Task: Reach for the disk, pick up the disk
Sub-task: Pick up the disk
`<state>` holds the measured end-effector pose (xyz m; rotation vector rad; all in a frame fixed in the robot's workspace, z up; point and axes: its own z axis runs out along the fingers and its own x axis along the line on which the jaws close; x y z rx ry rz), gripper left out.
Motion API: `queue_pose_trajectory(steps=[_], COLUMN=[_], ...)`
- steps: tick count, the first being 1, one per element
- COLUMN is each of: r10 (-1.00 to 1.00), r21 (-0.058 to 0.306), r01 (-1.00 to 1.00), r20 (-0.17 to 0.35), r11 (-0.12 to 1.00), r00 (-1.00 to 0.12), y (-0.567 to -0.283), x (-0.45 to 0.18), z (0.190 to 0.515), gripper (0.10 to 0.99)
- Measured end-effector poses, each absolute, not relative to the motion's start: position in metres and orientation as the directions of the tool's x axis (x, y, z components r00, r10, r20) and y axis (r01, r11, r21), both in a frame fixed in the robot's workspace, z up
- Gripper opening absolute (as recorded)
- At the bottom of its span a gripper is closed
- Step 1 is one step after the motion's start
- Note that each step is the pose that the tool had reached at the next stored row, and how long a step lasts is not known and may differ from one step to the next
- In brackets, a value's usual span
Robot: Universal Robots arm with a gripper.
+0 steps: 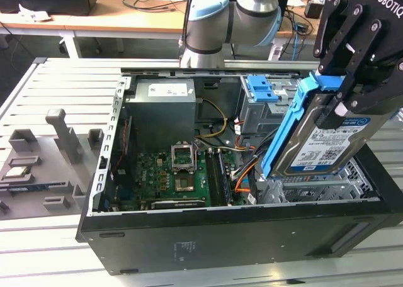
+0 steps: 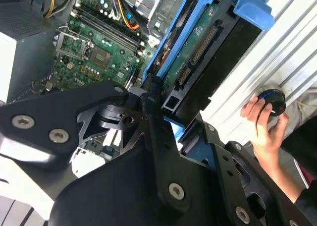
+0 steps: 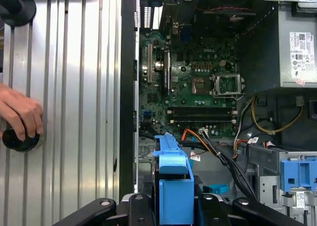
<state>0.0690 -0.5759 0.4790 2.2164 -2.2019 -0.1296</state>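
Observation:
The disk (image 1: 321, 142) is a silver-grey hard drive with a white-and-blue label and blue rails. It hangs tilted above the open computer case (image 1: 220, 236), at the exterior view's right end of it. My gripper (image 1: 335, 106) comes down from the upper right and is shut on the drive's upper end. In the second wrist view the disk (image 2: 198, 52) shows its underside circuit board and connector, held between my black fingers (image 2: 151, 99). In the first wrist view its blue rail (image 3: 173, 186) stands up between the finger links, over the case's drive cage.
Inside the case lie the motherboard (image 1: 176, 174), a grey power supply (image 1: 164, 107), coloured cables (image 1: 242, 174) and a blue latch (image 1: 261, 89) atop the drive cage. A person's hand (image 3: 20, 114) rests on a black knob beside the case. A grey fixture (image 1: 44, 167) sits at the exterior view's left.

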Motion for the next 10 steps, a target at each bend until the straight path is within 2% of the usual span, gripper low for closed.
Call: queue_pose_trajectory(steps=[10], r10=[-0.999], r21=[0.073], r01=[-0.997], r20=[-0.048], r11=[-0.008], r00=[0.005], y=[-0.561], x=[0.087], z=[0.457], gripper=[0.365])
